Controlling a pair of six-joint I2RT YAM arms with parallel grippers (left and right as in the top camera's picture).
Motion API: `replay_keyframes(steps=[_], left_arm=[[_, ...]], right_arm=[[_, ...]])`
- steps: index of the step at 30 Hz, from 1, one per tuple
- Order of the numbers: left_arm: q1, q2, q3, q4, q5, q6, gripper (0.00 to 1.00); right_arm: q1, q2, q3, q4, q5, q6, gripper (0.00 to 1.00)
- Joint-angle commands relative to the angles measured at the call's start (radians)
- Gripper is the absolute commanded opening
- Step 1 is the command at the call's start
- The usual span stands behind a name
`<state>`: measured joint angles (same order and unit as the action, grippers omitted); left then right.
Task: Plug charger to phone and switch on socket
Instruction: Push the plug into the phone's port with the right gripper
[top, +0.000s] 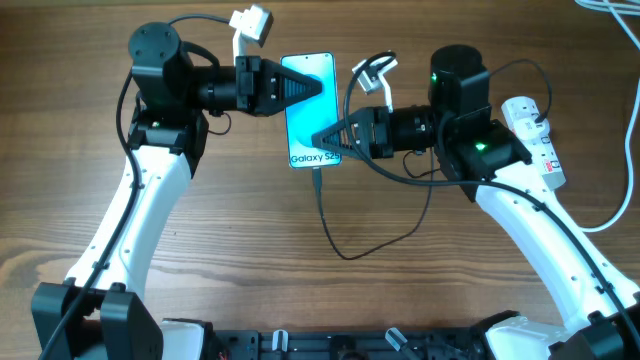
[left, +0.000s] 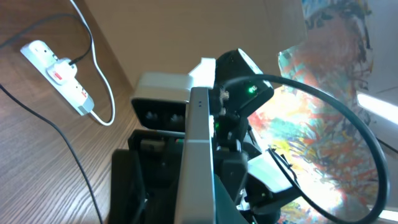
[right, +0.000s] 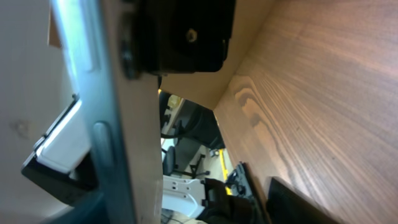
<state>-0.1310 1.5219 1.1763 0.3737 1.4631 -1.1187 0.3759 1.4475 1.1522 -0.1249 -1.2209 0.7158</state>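
The left hand (top: 318, 88) is clamping the flat turquoise-screened smartphone (top: 300, 125) above the wooden counter (top: 250, 250), steadying it for the thin black charger cable (top: 325, 215) meeting its bottom edge. The right hand (top: 320, 135) is hovering alongside (grip unclear). The white power strip (top: 535, 140) is lying far right.

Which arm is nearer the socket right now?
Right. The right arm sits directly beside the socket; the left arm is far off, on the other side of the phone.

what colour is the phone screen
The phone screen is bright turquoise with dark text, clearest in the overhead view.
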Motion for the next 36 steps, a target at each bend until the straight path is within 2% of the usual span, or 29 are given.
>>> replay_keyframes(steps=[1,5,12,14,18,20,23,24,25,26,29,32,36], left_arm=[[0.002,-0.014,0.002,0.005,0.036,0.016,0.04],[0.002,-0.014,0.002,0.005,0.044,0.017,0.04],[-0.009,-0.014,0.002,0.004,0.073,0.063,0.04],[-0.023,-0.013,0.002,0.004,0.073,0.089,0.04],[-0.03,-0.011,0.002,0.004,0.074,0.095,0.04],[-0.03,-0.011,0.002,0.004,0.074,0.095,0.04],[-0.03,-0.011,0.002,0.004,0.073,0.095,0.05],[-0.03,-0.011,0.002,0.005,0.073,0.095,0.12],[-0.03,-0.011,0.002,0.005,0.073,0.095,0.28],[-0.029,-0.011,0.002,0.005,0.073,0.095,0.51],[-0.002,-0.011,0.002,0.005,0.074,0.095,0.95],[0.026,-0.011,0.002,0.005,0.093,0.095,0.97],[0.036,-0.011,0.001,0.005,0.114,0.095,0.93]], right_arm=[[-0.003,-0.004,0.019,0.004,0.003,-0.01,0.82],[-0.003,-0.004,0.019,0.004,-0.011,-0.025,0.84],[-0.003,-0.004,0.019,0.005,-0.045,-0.035,0.68],[-0.003,-0.004,0.019,0.005,-0.053,-0.035,0.57],[-0.003,-0.004,0.019,0.006,-0.052,-0.034,0.24],[-0.003,-0.004,0.019,0.013,-0.052,-0.031,0.12],[-0.003,-0.004,0.019,0.02,-0.052,-0.031,0.06],[-0.003,-0.004,0.019,0.02,-0.052,-0.031,0.06],[-0.003,-0.004,0.019,0.02,-0.052,-0.032,0.04],[-0.003,-0.004,0.019,0.02,-0.052,-0.032,0.05],[-0.003,-0.004,0.019,0.041,-0.052,-0.023,0.04],[-0.003,-0.004,0.019,0.103,-0.032,0.031,0.04],[-0.02,-0.004,0.019,0.147,0.12,0.124,0.04]])
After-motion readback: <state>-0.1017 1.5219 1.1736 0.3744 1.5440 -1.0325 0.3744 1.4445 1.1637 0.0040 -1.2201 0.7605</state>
